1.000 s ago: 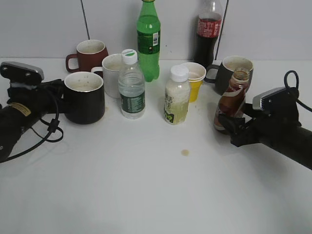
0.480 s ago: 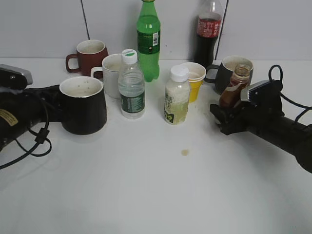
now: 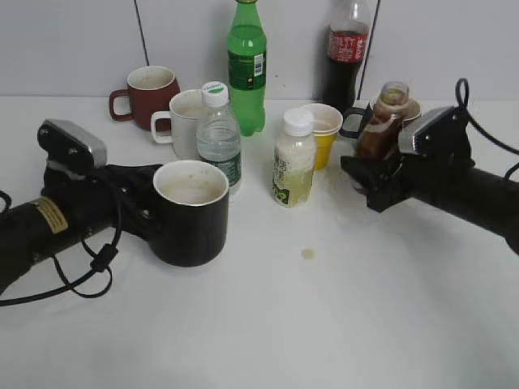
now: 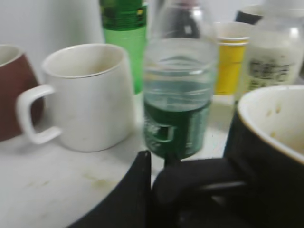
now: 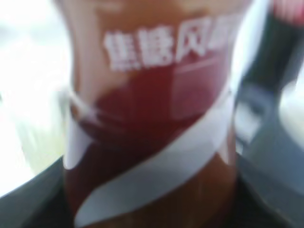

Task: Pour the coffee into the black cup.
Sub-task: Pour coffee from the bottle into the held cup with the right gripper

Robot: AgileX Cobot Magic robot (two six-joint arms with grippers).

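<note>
At the left of the exterior frame the left gripper (image 3: 146, 212) is clamped on the handle side of the black cup (image 3: 191, 212), which sits left of centre, mouth up, in front of a water bottle (image 3: 219, 134). Centre frame, a milky bottle (image 3: 293, 159) and a yellow cup (image 3: 323, 134) stand between the arms. At the right, the right gripper (image 3: 375, 180) is closed around the coffee (image 3: 381, 128) — uncapped and roughly upright in the upper right. The two remain well apart; tilting before the mouth is over the cup would likely spill coffee, and the swing could clip the milky bottle.
</note>
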